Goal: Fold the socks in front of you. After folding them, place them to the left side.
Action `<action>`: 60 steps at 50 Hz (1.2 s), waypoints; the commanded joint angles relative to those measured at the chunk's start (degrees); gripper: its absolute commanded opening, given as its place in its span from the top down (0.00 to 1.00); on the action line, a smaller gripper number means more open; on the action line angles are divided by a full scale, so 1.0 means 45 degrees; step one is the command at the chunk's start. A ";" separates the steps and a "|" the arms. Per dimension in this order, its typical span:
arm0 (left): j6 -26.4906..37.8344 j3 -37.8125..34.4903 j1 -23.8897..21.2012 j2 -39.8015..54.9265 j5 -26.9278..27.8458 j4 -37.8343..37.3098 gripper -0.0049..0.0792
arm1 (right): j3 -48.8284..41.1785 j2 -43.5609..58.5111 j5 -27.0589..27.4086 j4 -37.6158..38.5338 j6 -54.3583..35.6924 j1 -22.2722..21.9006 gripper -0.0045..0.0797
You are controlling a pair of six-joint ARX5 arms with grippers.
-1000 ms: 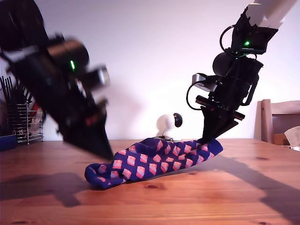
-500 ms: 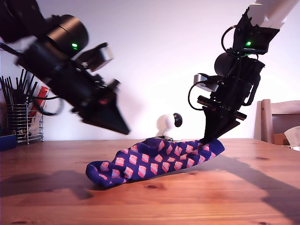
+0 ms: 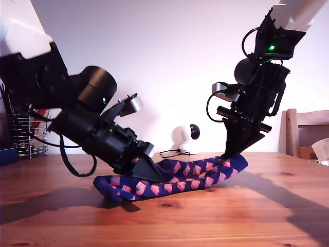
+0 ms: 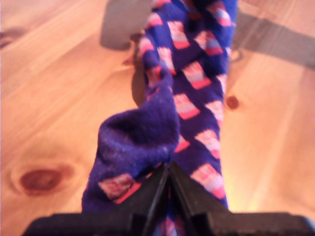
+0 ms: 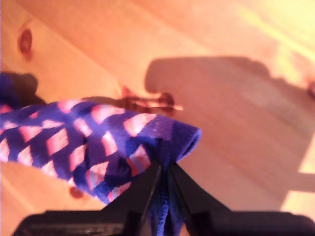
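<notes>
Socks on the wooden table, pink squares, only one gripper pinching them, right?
No, both pinch the socks: my first gripper is shut on them in the first wrist view, my second gripper in the second wrist view. The rest is right.

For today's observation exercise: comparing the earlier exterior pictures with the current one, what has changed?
The arm on the exterior view's left swung up off the socks, then came back down nearer their middle; its gripper now sits on them. The gripper on the exterior view's right stayed clamped on the far end; the table is unchanged.
</notes>
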 commanded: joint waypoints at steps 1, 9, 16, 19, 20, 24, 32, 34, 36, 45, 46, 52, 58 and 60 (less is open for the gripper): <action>-0.0044 -0.0092 -0.0068 0.0413 -0.0010 0.0262 0.97 | 0.0112 -0.0029 -0.0049 -0.0141 -0.0087 0.0364 0.96; -0.0155 -0.0092 -0.0228 0.0452 -0.0233 0.0680 0.97 | 0.0112 -0.0316 -0.0044 -0.0393 -0.0092 0.0967 0.96; -0.0364 -0.0092 -0.0330 0.0452 -0.0228 0.0423 0.97 | 0.0126 -0.0821 -0.0034 -0.0423 -0.0068 0.1506 0.96; -0.0369 -0.0092 -0.0345 0.0452 -0.0228 0.0350 0.97 | 0.0136 -0.1069 -0.0034 -0.0447 0.0034 0.1715 0.96; -0.0369 -0.0092 -0.0355 0.0452 -0.0228 0.0330 0.97 | 0.0141 -0.1151 -0.0029 -0.0471 0.0049 0.1778 0.96; -0.0369 -0.0092 -0.0369 0.0452 -0.0228 0.0262 0.97 | 0.0277 -0.1447 -0.0029 -0.0661 0.0058 0.2011 0.96; -0.0369 -0.0092 -0.0369 0.0457 -0.0257 0.0185 0.97 | 0.0840 -0.1928 -0.0034 -0.1263 0.0233 0.2409 0.96; -0.0374 -0.0092 -0.0369 0.0471 -0.0316 0.0194 0.97 | 0.0976 -0.1991 -0.0049 -0.1331 0.0355 0.2511 0.96; -0.0384 -0.0092 -0.0369 0.0471 -0.0379 0.0238 0.97 | 0.1098 -0.2069 -0.0058 -0.1462 0.0403 0.2613 0.96; -0.1311 -0.0092 -0.0369 0.0471 -0.0612 0.0491 0.97 | 0.1190 -0.2127 -0.0049 -0.1953 0.0491 0.3157 0.96; -0.1418 -0.0092 -0.0369 0.0471 -0.0617 0.0505 0.97 | 0.1190 -0.2127 -0.0049 -0.2011 0.0491 0.3211 0.96; -0.1710 -0.0092 -0.0374 0.0471 -0.0627 0.0481 0.97 | 0.1190 -0.2127 -0.0044 -0.1831 0.0646 0.3793 0.96; -0.1967 -0.0092 -0.0432 0.0471 -0.0539 0.0466 0.97 | 0.1190 -0.2127 -0.0010 -0.1642 0.0729 0.4235 0.96; -0.2084 -0.0092 -0.0432 0.0471 -0.0379 0.0481 0.97 | 0.1190 -0.2127 0.0005 -0.1540 0.0738 0.4371 0.96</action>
